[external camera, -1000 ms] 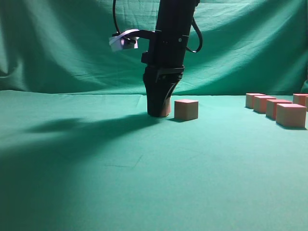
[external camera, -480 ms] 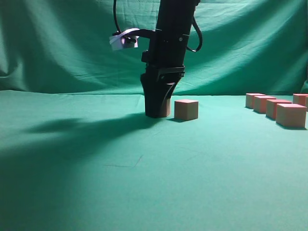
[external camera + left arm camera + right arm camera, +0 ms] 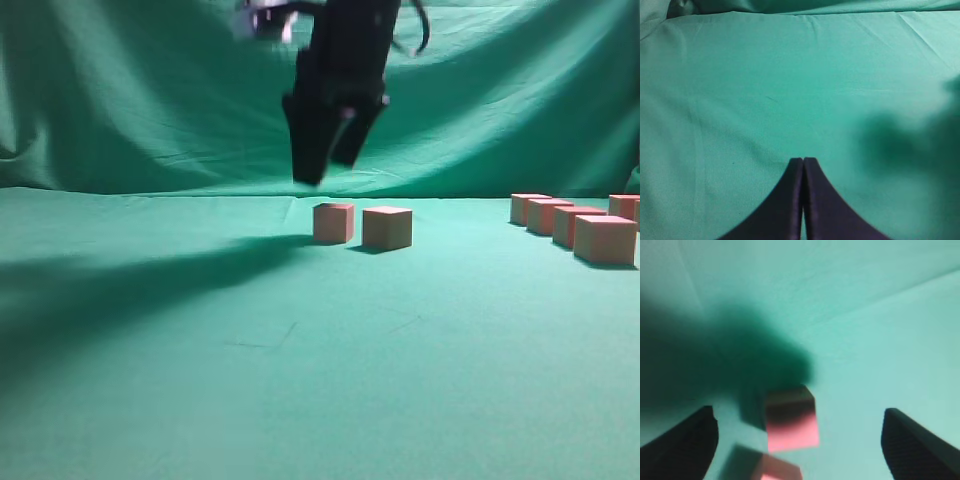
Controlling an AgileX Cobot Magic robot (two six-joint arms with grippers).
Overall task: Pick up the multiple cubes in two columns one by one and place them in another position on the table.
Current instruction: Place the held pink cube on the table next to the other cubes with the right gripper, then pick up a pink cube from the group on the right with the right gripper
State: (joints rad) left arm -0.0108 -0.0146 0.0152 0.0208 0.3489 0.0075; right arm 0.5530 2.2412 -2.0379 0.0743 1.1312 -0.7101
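Two salmon cubes stand side by side on the green table (image 3: 300,380) near the middle, the left cube (image 3: 333,222) and the right cube (image 3: 387,227). My right gripper (image 3: 322,168) hangs open and empty above the left cube, clear of it. In the right wrist view the open gripper (image 3: 799,412) has that cube (image 3: 790,424) below it, with the other cube (image 3: 775,470) at the bottom edge. A row of several cubes (image 3: 604,239) stands at the far right. My left gripper (image 3: 803,160) is shut and empty over bare cloth; it does not show in the exterior view.
A draped green backdrop (image 3: 120,90) hangs behind the table. One more cube (image 3: 624,206) sits at the right edge behind the row. The arm's shadow (image 3: 150,270) lies across the left part of the table.
My right gripper was down around the left cube. It has let go, opened and risen well above it. The cube stays on the table beside the other one.
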